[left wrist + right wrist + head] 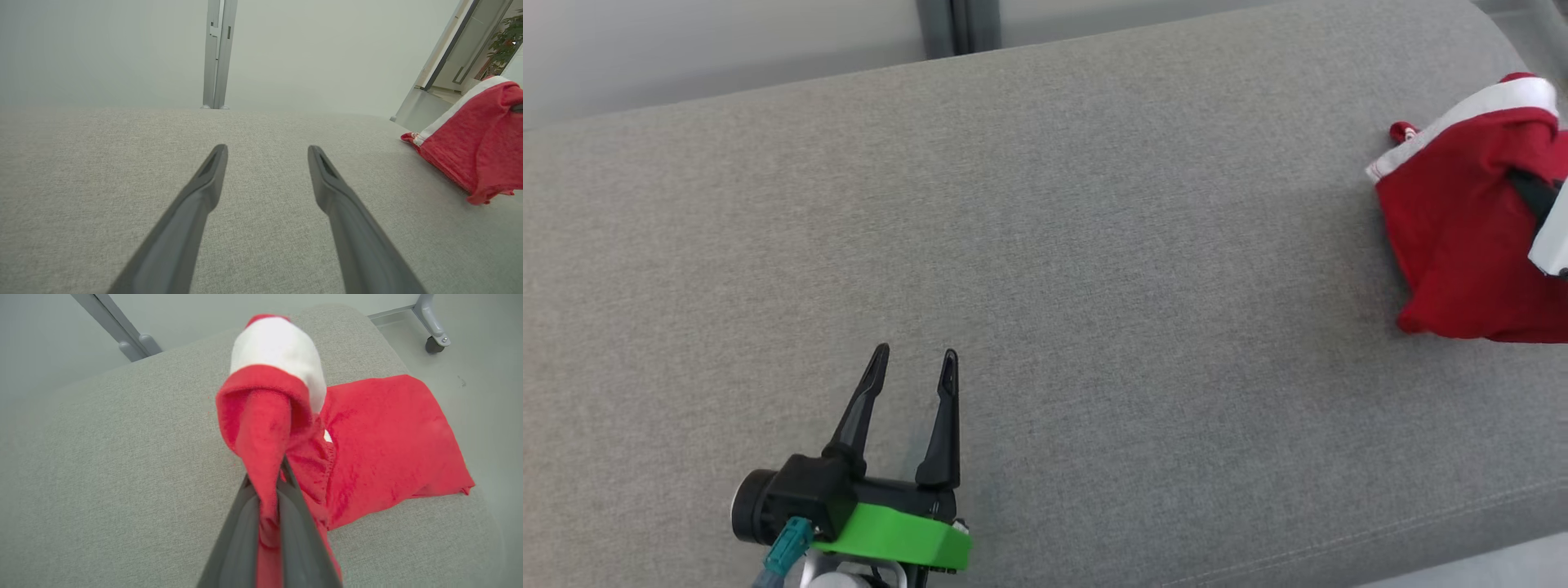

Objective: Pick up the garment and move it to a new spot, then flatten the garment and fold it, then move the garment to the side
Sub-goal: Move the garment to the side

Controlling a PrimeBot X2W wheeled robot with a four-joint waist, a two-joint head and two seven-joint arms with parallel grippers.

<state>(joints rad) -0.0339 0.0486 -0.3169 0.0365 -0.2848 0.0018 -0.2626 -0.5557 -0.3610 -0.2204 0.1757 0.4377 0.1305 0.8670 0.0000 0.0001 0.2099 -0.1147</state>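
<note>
The garment (1462,212) is red fleece with a white band, bunched at the right end of a grey cushioned surface (1045,245). In the right wrist view my right gripper (267,486) is shut on a raised fold of the garment (384,437), the white band lifted above the fingers while the rest lies flat beyond. A dark finger of it shows in the head view at the right edge, against the cloth. My left gripper (913,363) stands open near the front left of the surface, nothing between its fingers (204,183). The garment (474,143) shows at the left wrist view's right edge.
The grey surface's far edge meets a pale wall with a grey metal post (956,24). A caster-footed metal leg (433,330) stands on the floor past the surface's end. The front edge (1421,539) runs along the lower right.
</note>
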